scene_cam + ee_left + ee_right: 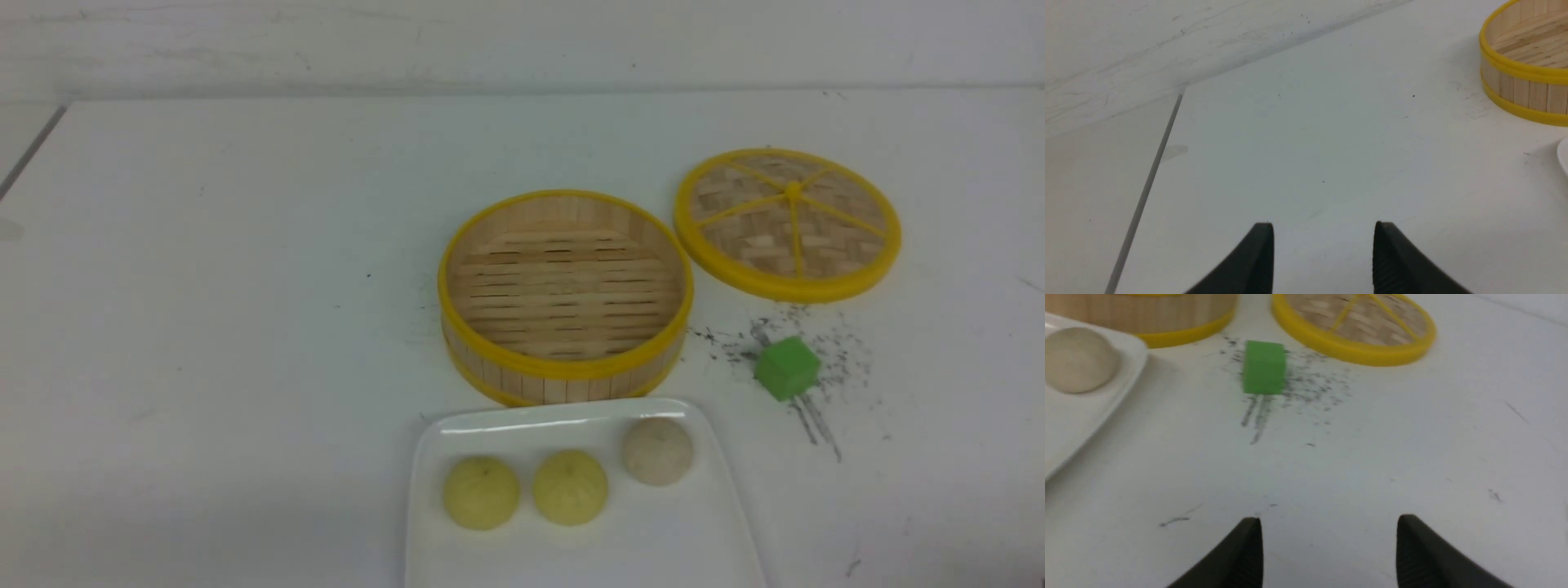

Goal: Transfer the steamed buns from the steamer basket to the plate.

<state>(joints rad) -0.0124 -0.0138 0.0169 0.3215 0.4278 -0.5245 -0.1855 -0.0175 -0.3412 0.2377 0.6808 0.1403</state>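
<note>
On the white plate (718, 523) at the table's front lie three steamed buns: a pale yellow bun (481, 492), a second yellow bun (570, 487) and an off-white bun (658, 451) (1075, 359). Just behind the plate stands the steamer basket (565, 296) (1527, 65), with nothing in it. Neither arm shows in the front view. My left gripper (1323, 226) is open over bare table, left of the basket. My right gripper (1329, 520) is open over bare table, near the plate's right corner (1133, 355), with nothing between its fingers.
The flat woven lid (788, 222) (1355, 326) lies right of the basket. A green cube (786, 367) (1264, 367) sits in front of it among dark scuff marks. A table seam (1147, 188) runs at the far left, and a wall lies behind.
</note>
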